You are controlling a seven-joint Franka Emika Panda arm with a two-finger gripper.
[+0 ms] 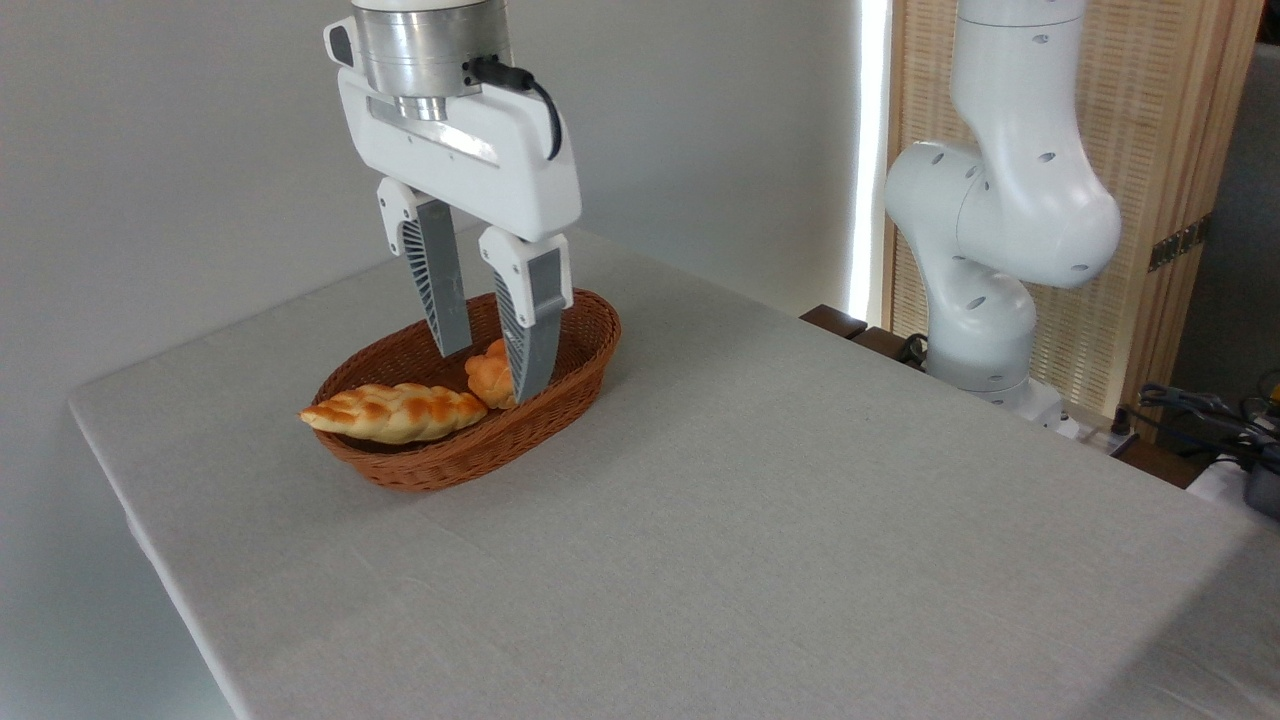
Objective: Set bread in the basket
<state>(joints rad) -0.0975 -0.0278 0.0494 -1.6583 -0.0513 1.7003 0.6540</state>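
The fixed camera looks down across a grey cloth-covered worktop point(760, 520) set against a pale wall. Toward its far left part sits a shallow oval basket of reddish-brown woven wicker point(575, 370). Inside the basket lies a small round knotted bun, glossy golden-orange point(487, 377), resting near the middle of the basket floor. Just left of the bun, a long pointed braided loaf of the same golden colour point(392, 412) lies across the near-left rim, its tip sticking out over the edge. The white two-finger claw point(495, 373) hangs straight down above the basket, its grey ribbed fingers spread apart with a clear gap between them. The right finger's tip stands in front of the bun, partly covering it; whether it touches the bun cannot be told. The white jointed arm base point(1000, 210) stands at the right, beyond the worktop's far edge, before a slatted wooden screen point(1160, 130).
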